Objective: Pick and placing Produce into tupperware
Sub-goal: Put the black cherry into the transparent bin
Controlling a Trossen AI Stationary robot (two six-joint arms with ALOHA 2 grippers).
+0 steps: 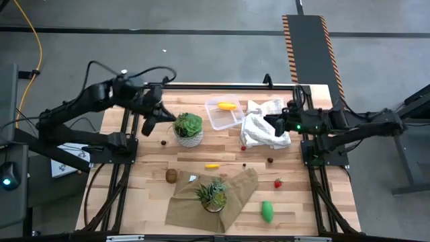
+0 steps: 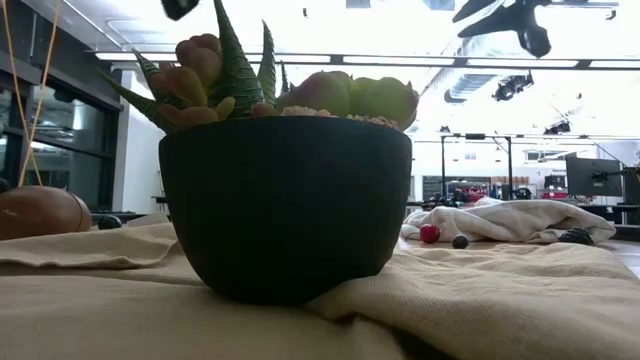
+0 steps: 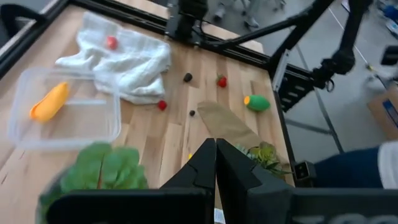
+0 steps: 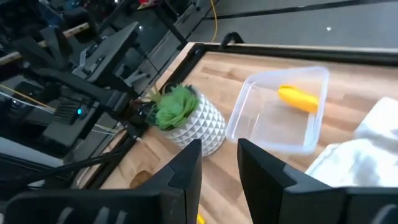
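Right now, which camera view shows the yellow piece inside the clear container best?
The right wrist view: yellow piece is large and unobstructed in the container. High and left wrist views show it smaller; the low view misses it.

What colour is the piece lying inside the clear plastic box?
Yellow: the oblong toy piece in the clear rectangular plastic container shows best in the right wrist view.

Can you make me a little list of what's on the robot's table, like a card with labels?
container: clear tupperware, one yellow piece inside
cloth: white cloth beside the tupperware
loose produce: brown ball, red berry, green piece, small yellow piece
plants: white pot; dark pot on tan cloth
left gripper: shut, empty, near the white pot
right gripper: open, empty, over the white cloth
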